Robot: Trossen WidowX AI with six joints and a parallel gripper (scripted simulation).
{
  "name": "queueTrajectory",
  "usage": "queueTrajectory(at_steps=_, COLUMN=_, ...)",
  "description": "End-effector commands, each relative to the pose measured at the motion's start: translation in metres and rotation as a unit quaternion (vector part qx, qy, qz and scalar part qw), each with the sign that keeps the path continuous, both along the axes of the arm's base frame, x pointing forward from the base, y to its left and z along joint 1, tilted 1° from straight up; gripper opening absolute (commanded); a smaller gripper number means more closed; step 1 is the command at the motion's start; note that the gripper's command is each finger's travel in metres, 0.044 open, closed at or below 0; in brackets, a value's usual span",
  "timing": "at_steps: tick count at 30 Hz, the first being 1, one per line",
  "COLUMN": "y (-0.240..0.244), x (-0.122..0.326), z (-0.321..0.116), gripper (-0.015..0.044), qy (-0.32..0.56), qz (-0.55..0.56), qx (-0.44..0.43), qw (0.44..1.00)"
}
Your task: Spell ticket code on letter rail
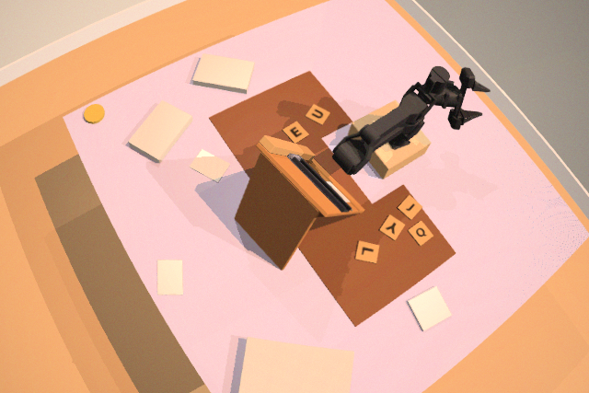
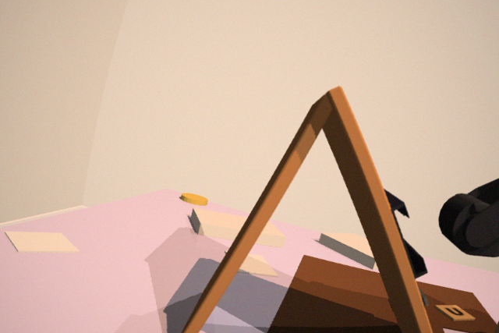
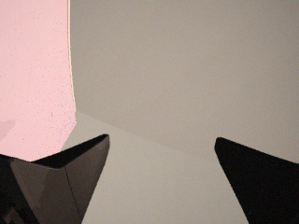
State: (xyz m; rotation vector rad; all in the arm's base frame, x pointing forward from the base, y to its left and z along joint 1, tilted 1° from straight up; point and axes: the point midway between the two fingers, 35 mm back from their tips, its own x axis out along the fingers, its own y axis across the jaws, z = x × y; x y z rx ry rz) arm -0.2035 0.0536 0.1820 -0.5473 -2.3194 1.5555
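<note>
From the top: black letter rail on the tilted board, contents too small to tell; 2 tiles, U and E, flat on brown mat near one end, 4 more, J, Y, Q and L, near the other. Exterior: board side-on, U beyond. Wrist: fingers spread nearly fully, holding nothing.
</note>
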Motion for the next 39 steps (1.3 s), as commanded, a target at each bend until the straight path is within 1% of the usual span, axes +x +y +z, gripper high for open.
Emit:
queueTrajectory(at_steps=1, y=-0.002, x=-0.001, z=0.000, gripper=0.0426, qy=0.000, qz=0.005, qx=-0.002, qw=1.000)
queueTrajectory(at_steps=2, y=-0.008, x=-0.002, z=0.000, gripper=0.0440, qy=0.001, qz=0.021, qx=-0.008, qw=1.000)
queueTrajectory(at_steps=5, y=-0.042, x=-0.008, z=-0.003, gripper=0.0440, qy=0.003, qz=0.108, qx=-0.045, qw=0.993)
queueTrajectory(at_steps=9, y=-0.091, x=-0.006, z=-0.006, gripper=0.0440, qy=-0.005, qz=0.227, qx=-0.099, qw=0.969)
queueTrajectory(at_steps=13, y=-0.138, x=0.007, z=-0.010, gripper=0.0440, qy=-0.027, qz=0.339, qx=-0.152, qw=0.928)
queueTrajectory(at_steps=17, y=-0.181, x=0.031, z=-0.014, gripper=0.0440, qy=-0.063, qz=0.440, qx=-0.201, qw=0.873)
queueTrajectory(at_steps=23, y=-0.231, x=0.084, z=-0.020, gripper=0.0440, qy=-0.139, qz=0.568, qx=-0.262, qw=0.767)
queueTrajectory(at_steps=28, y=-0.257, x=0.139, z=-0.026, gripper=0.0440, qy=-0.219, qz=0.650, qx=-0.297, qw=0.665)
queueTrajectory(at_steps=33, y=-0.265, x=0.199, z=-0.032, gripper=0.0440, qy=-0.311, qz=0.706, qx=-0.312, qw=0.555)
queueTrajectory(at_steps=39, y=-0.251, x=0.270, z=-0.039, gripper=0.0440, qy=-0.430, qz=0.739, qx=-0.302, qw=0.421)
